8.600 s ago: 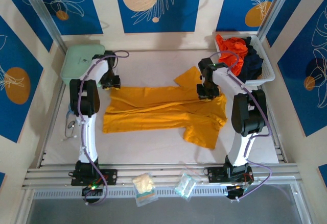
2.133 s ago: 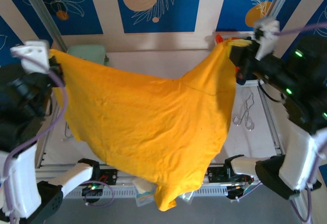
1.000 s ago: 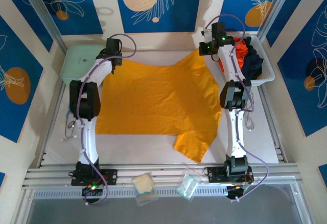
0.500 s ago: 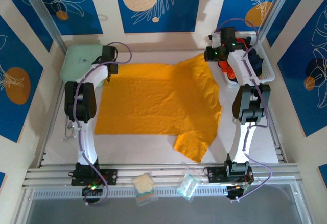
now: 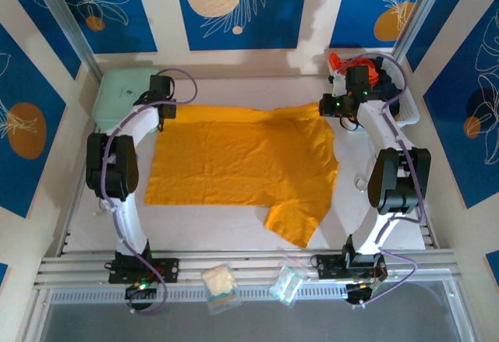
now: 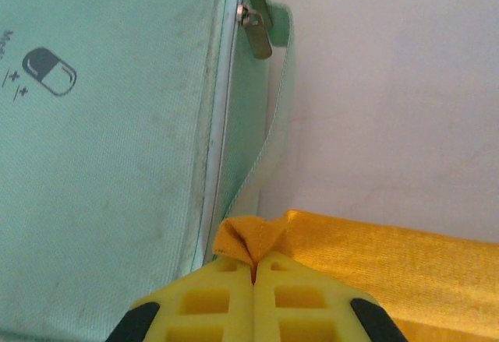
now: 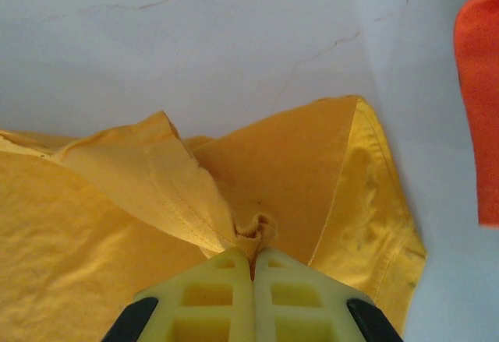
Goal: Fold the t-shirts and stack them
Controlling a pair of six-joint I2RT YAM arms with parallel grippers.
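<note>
Mint-green case [image 5: 117, 96] lies far left on the bench [image 5: 218, 221]; just beside it the left jaws pinch shut on a far corner of the golden-yellow t-shirt [image 5: 242, 159], spread flat mid-bench. The right jaws clamp its other far corner, near the basket [image 5: 413, 114] holding an orange-red t-shirt [image 7: 475, 108].

White table [image 5: 210, 221] with spread golden-yellow t-shirt [image 5: 234, 155], mint-green case [image 5: 117, 96], white basket [image 5: 412, 113], perhaps scissors [image 5: 360, 180].
</note>
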